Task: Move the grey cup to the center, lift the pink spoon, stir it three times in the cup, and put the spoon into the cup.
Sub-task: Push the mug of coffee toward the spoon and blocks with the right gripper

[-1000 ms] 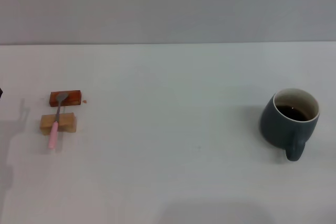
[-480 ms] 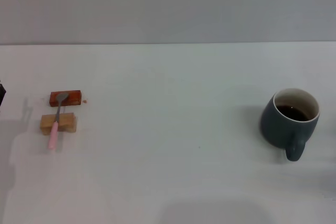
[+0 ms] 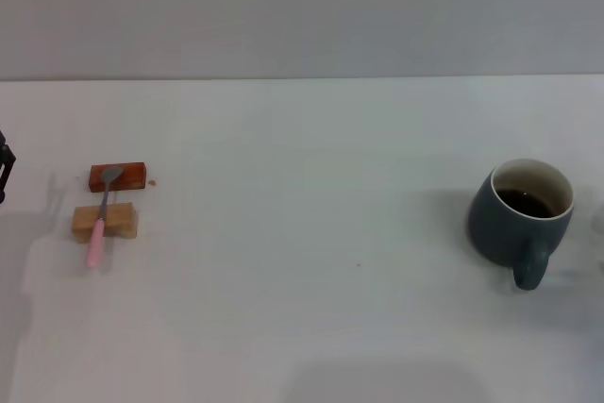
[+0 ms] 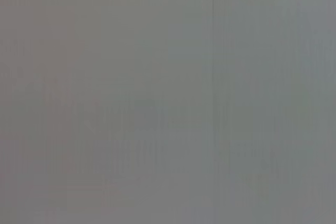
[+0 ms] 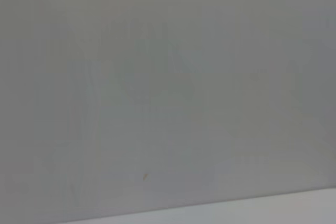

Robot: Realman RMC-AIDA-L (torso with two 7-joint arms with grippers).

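The grey cup [image 3: 522, 213] stands on the white table [image 3: 311, 233] at the right, with dark liquid inside and its handle [image 3: 529, 269] turned towards me. The pink spoon [image 3: 100, 221] lies at the left across two small blocks, its metal bowl on the reddish-brown block [image 3: 118, 176] and its pink handle over the light wooden block [image 3: 105, 222]. Only a dark sliver of my left gripper [image 3: 4, 165] shows at the left edge, well left of the spoon. A faint pale blur of my right gripper [image 3: 598, 224] shows at the right edge, beside the cup. Both wrist views show only a bare pale surface.
A grey wall [image 3: 302, 7] rises behind the table's far edge. A soft shadow falls on the table left of the blocks, and another lies by the cup's handle.
The dark sliver of my left gripper has come further into view at the left edge. A pale blur has appeared at the right edge beside the cup. Cup and spoon have not moved.
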